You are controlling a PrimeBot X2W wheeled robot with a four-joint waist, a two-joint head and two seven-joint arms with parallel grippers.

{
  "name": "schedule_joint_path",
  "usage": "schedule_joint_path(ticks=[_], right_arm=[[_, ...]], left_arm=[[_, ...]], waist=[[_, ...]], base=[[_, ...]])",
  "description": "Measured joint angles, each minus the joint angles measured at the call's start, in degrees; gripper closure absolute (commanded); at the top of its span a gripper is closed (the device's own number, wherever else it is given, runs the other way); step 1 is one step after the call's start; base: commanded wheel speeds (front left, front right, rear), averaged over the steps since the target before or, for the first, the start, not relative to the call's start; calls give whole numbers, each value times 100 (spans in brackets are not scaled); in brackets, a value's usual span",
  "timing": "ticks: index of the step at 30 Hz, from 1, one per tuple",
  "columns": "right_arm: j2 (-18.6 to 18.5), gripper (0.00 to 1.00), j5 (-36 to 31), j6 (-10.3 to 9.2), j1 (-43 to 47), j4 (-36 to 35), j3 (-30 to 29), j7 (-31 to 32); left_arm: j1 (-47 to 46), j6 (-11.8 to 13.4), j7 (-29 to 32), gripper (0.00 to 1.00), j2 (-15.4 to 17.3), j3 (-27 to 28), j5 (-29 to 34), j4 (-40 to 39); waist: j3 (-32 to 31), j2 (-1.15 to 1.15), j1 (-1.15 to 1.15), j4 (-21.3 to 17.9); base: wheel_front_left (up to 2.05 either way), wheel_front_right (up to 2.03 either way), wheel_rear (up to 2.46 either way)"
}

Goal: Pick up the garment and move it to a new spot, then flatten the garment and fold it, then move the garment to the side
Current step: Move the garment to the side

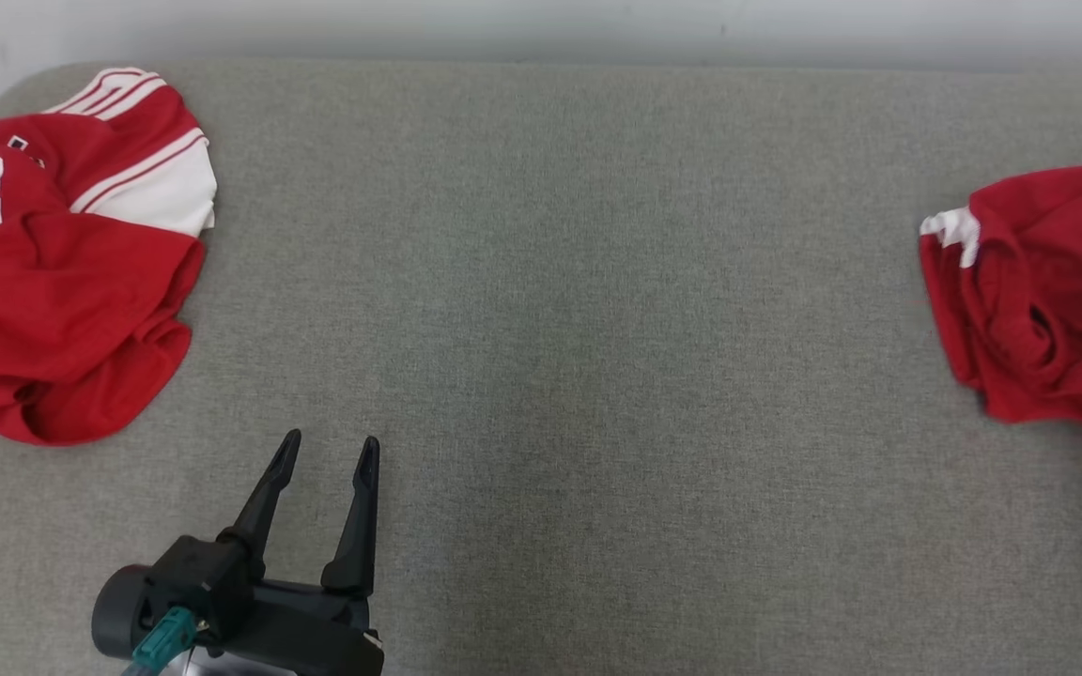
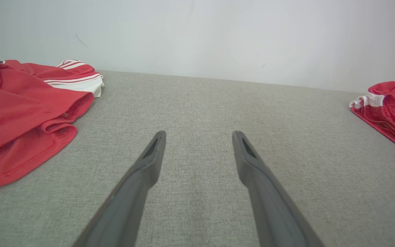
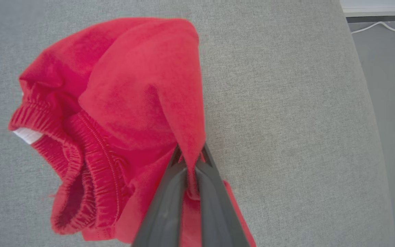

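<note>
The right gripper (image 3: 190,152) is clamped on a fold of the red shorts (image 3: 132,96), which lie crumpled at three o'clock on the grey counter (image 1: 579,329). I judge the pick-up barely begun; moving, flattening and folding are all left. The left gripper (image 1: 331,441) hangs at seven o'clock, fingers apart. The frame edge cuts off the shorts and a red jersey (image 1: 62,282) at nine o'clock.

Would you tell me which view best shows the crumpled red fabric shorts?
Right wrist view: the crumpled red fabric shorts sit close up, pinched by the right gripper. Head and left wrist views cut them off at the right edge.
</note>
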Motion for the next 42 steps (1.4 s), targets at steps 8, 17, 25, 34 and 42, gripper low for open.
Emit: schedule_joint_path(ticks=[8,17,25,34,42], right_arm=[[-188,100,-210,-56,-107,9,-45,-10],[-580,100,-405,-99,-110,19,-201,-55],[-616,21,-593,-100,-126,4,-188,-62],[-800,0,-1009,-101,-477,299,32,-112],[-215,0,-606,211,-440,-30,-174,-847]], left_arm=[[-116,-43,33,0,81,43,47,-167],[-118,-43,73,0,127,51,48,-245],[-119,-42,130,0,148,65,52,-324],[-235,-42,151,0,115,69,49,-202],[-235,-41,146,0,14,70,11,22]], waist=[[303,0,0,-21],[397,0,0,-40],[498,0,0,-38],[411,0,-1,-22],[138,-1,0,-8]], base=[[0,0,0],[0,0,0],[0,0,0],[0,0,0],[0,0,0]])
